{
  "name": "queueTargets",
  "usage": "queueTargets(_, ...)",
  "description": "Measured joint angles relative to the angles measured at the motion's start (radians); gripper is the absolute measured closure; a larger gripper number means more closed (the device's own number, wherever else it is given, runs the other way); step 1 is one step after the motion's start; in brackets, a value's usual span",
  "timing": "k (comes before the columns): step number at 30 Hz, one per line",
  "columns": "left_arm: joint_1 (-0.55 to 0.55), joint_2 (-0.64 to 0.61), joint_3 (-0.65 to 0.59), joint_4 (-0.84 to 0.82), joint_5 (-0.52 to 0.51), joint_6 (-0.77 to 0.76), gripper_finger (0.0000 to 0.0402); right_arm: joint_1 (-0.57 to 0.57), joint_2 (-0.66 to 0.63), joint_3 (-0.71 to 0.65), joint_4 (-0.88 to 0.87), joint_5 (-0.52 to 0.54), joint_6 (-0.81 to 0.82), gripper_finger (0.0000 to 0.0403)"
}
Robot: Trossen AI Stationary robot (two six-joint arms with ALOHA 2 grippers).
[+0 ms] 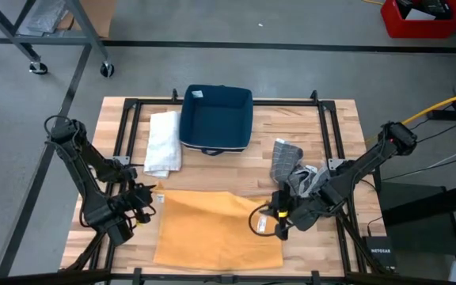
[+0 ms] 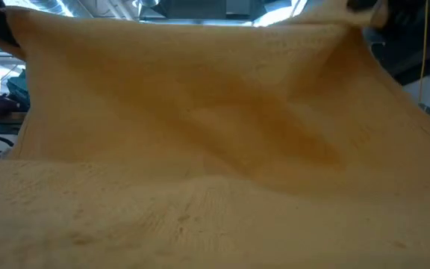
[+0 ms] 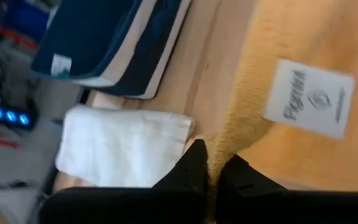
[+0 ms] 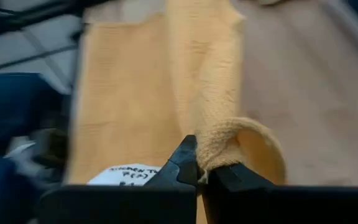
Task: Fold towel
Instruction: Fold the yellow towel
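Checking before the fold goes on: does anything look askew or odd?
The orange terry towel hangs skewed over the wooden table, its far edge slanting. The grey cloth sits crumpled.

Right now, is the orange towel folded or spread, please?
Mostly spread: orange towel hangs open, far corners pinched by the left gripper and right gripper.

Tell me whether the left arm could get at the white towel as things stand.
Probably not now: the left gripper is shut on the orange towel's corner. The white towel lies close beside it on bare table, with nothing between, so once freed the way looks open.
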Motion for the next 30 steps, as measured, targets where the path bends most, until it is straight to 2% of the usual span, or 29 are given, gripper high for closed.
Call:
queueTargets(4, 0.027, 0.0, 0.0, 0.0, 0.0, 0.041, 0.0401, -0.01, -0.014, 0.0, -0.072, 0.088, 0.006, 0.0398)
queueTargets(11, 0.094, 0.035, -0.012, 0.019, -0.001, 0.038, 0.0401, 0.003, -0.014, -0.077, -0.042, 0.075, 0.116, 0.0398)
queueTargets(13, 0.103, 0.043, -0.04, 0.054, 0.0, 0.059, 0.0401, 0.014, -0.014, -0.127, 0.017, 0.077, 0.151, 0.0398)
queueTargets(17, 0.106, 0.043, -0.088, 0.12, 0.002, 0.085, 0.0401, 0.032, -0.014, -0.222, 0.251, 0.059, 0.16, 0.0398)
queueTargets(21, 0.091, 0.043, -0.084, 0.146, 0.002, 0.083, 0.0401, 0.054, -0.014, -0.274, 0.453, 0.005, 0.158, 0.0398)
queueTargets(24, 0.071, 0.043, -0.056, 0.172, 0.01, 0.093, 0.0401, 0.073, -0.014, -0.278, 0.524, -0.032, 0.163, 0.0398)
queueTargets(30, 0.024, 0.043, -0.044, 0.325, 0.182, 0.212, 0.0401, 0.147, -0.01, -0.278, 0.561, -0.057, 0.23, 0.0398)
